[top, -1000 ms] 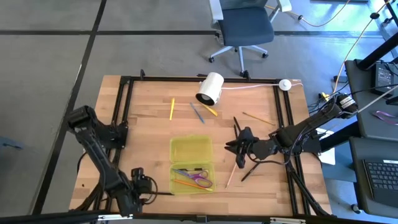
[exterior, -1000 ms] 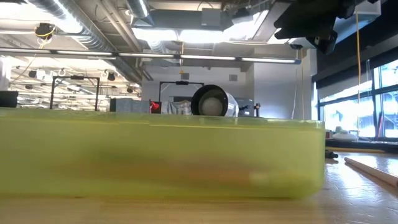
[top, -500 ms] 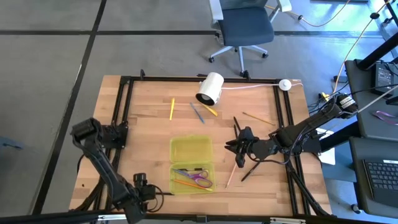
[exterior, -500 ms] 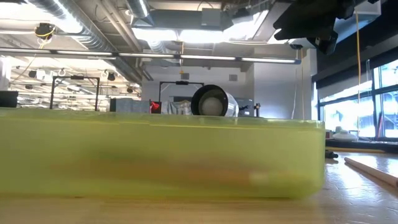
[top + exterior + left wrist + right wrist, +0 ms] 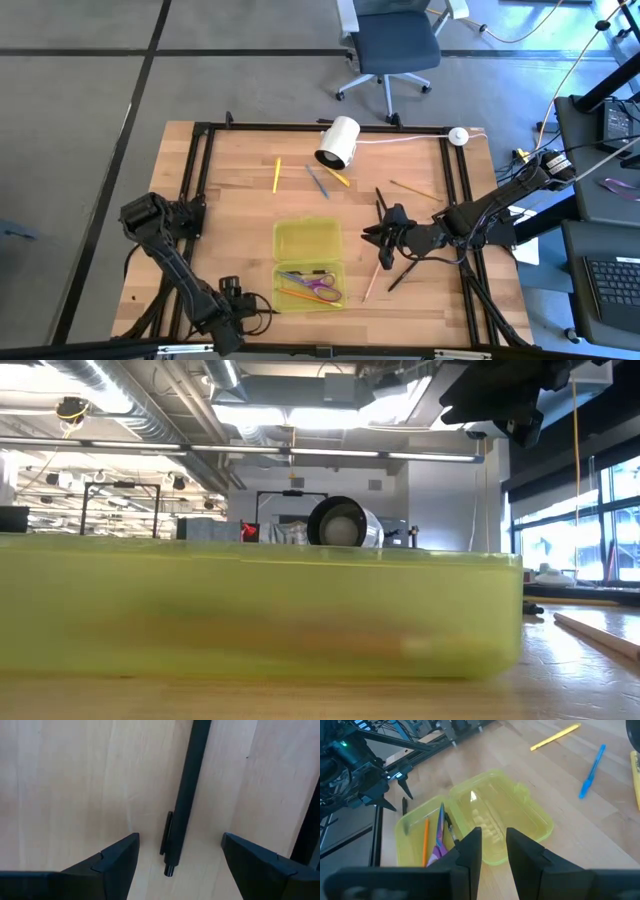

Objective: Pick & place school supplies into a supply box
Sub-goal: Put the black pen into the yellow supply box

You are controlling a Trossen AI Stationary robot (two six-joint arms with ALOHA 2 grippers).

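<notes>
You're working in a lab or open workshop: bare ceiling ducts (image 5: pixel 130 400) and strip lights (image 5: pixel 300 415) overhead, a rolling office chair (image 5: pixel 395 45) on grey floor, side desks with a keyboard (image 5: pixel 610 285).

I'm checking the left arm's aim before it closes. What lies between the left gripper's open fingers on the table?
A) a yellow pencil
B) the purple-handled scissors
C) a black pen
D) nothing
C. In the left wrist view a black pen lies on the bare wood between the spread fingers of the left gripper, which have not closed on it.
</notes>
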